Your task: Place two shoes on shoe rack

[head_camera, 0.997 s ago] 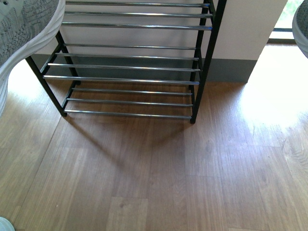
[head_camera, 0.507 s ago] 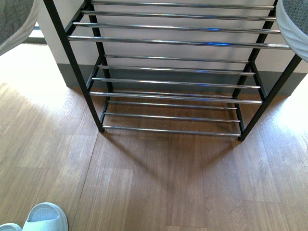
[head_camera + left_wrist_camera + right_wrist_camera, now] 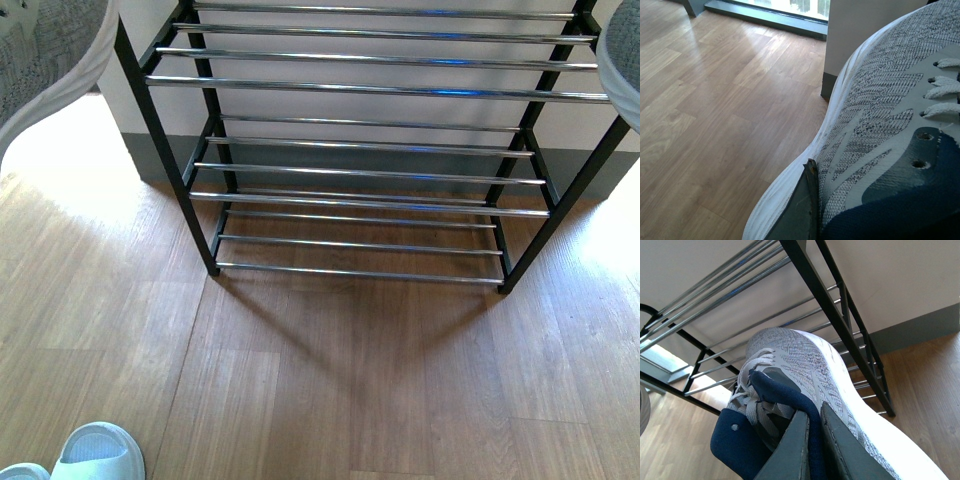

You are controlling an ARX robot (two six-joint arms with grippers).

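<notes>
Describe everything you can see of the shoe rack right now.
The shoe rack has a black metal frame and shiny chrome crossbars, three tiers in the front view, top cut off. It stands upright on the wood floor against a pale wall. No shoe lies on the visible bars; a held grey sneaker hangs beside one end post.

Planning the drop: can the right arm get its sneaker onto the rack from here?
Probably yes. The right gripper clamps the grey sneaker by its collar beside the shoe rack, whose bars look bare; only the black end post stands near the toe.
</notes>
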